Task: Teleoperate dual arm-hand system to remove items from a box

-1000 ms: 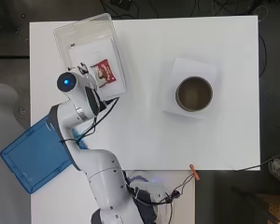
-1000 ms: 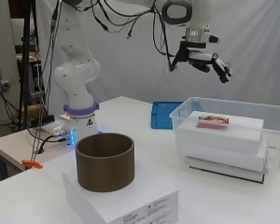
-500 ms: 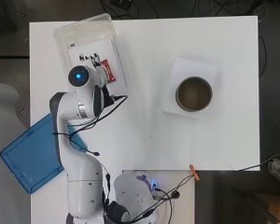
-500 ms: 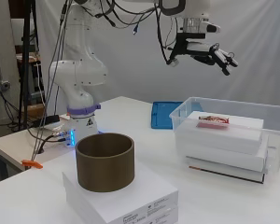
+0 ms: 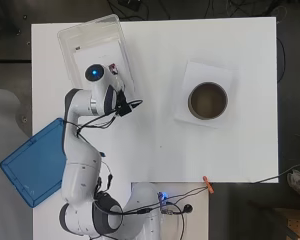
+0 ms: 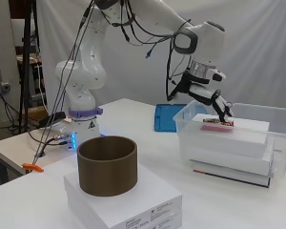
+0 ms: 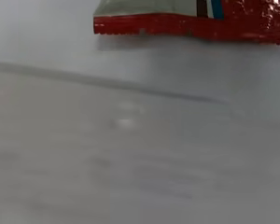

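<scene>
The hand (image 6: 218, 101) is reaching into the clear box (image 6: 281, 119), fingers spread and touching the red packet (image 6: 218, 123); its print is illegible.

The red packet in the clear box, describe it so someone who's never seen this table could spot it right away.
Find the clear plastic bin at the table's far corner from the brown cylinder. Inside it lies a stack of white boxes, and the red packet lies flat on top, just under the hand. It is the only red, glossy thing among plain white ones.
</scene>
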Available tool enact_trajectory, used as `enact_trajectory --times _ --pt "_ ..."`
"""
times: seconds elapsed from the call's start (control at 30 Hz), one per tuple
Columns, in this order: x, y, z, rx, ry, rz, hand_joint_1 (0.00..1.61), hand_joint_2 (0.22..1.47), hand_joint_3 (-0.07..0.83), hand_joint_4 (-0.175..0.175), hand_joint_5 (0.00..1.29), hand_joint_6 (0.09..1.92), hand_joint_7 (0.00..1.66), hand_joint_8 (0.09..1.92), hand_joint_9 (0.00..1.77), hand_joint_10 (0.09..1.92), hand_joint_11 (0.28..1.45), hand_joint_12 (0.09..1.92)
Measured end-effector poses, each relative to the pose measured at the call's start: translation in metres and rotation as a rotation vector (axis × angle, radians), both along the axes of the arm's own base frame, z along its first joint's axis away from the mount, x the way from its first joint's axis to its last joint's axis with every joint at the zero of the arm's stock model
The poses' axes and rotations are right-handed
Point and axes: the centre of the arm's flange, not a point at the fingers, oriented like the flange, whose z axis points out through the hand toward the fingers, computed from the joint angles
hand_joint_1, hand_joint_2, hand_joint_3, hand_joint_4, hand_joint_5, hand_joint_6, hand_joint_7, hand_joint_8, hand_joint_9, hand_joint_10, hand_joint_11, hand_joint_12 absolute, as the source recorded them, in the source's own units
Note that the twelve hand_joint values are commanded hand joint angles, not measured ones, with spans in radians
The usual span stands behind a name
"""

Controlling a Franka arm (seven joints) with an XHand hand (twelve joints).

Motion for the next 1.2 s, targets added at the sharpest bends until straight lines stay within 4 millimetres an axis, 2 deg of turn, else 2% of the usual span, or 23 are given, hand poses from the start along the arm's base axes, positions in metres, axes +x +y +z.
enact_trajectory --times 0.07,0.1,0.23,0.3,0.43,0.53,0.7,0.83,0.93,1.07,1.1,1.13,1.17,1.2 --pt "0.001 -0.011 -0.005 -0.014 -0.004 -0.011 0.16 0.99 0.003 -0.009 0.45 0.09 0.61 0.09 0.65 0.09 0.61 0.09" --pt "0.001 -0.015 -0.008 -0.03 -0.01 -0.011 0.15 0.99 0.002 -0.017 0.41 0.09 0.52 0.09 0.56 0.09 0.57 0.09" --pt "-0.004 -0.004 -0.013 -0.152 -0.029 0.061 0.14 0.99 0.002 -0.04 0.29 0.09 0.36 0.09 0.4 0.09 0.48 0.09" --pt "-0.005 -0.003 -0.012 -0.186 -0.045 0.073 0.16 0.99 0.001 -0.041 0.28 0.09 0.35 0.09 0.39 0.09 0.46 0.09" --pt "-0.009 0.01 -0.008 -0.222 -0.087 0.119 0.19 0.99 0.0 -0.031 0.32 0.09 0.37 0.09 0.41 0.09 0.46 0.09" --pt "-0.001 -0.003 -0.003 -0.241 -0.116 0.112 0.2 0.99 0.0 -0.025 0.38 0.09 0.41 0.09 0.44 0.09 0.47 0.09" --pt "0.012 -0.02 -0.004 -0.225 -0.116 0.098 0.18 1.0 0.001 -0.041 0.4 0.09 0.47 0.09 0.5 0.09 0.48 0.09" --pt "0.013 -0.023 -0.018 -0.245 -0.11 0.136 0.18 0.97 -0.009 -0.063 0.25 0.09 0.31 0.09 0.39 0.09 0.45 0.09" --pt "0.013 -0.024 -0.015 -0.203 -0.109 0.15 0.2 0.96 -0.008 -0.064 0.21 0.09 0.28 0.09 0.39 0.09 0.46 0.09" --pt "0.017 -0.023 -0.016 -0.188 -0.085 0.162 0.38 0.97 -0.006 -0.059 0.24 0.09 0.3 0.09 0.43 0.09 0.48 0.09" --pt "0.019 -0.025 -0.016 -0.183 -0.062 0.154 0.49 0.98 -0.003 -0.049 0.28 0.09 0.34 0.09 0.46 0.09 0.48 0.09" --pt "0.021 -0.028 -0.017 -0.175 -0.033 0.141 0.7 1.06 0.001 -0.039 0.48 0.45 0.55 0.09 0.67 0.09 0.58 0.09" --pt "0.022 -0.032 -0.018 -0.169 0.002 0.131 0.98 1.11 -0.031 -0.087 0.62 0.8 0.73 0.37 0.86 0.39 0.75 0.14" --pt "0.023 -0.038 -0.019 -0.172 0.039 0.119 1.16 1.12 -0.028 -0.126 0.69 0.99 0.84 0.63 0.96 0.72 0.79 0.41"
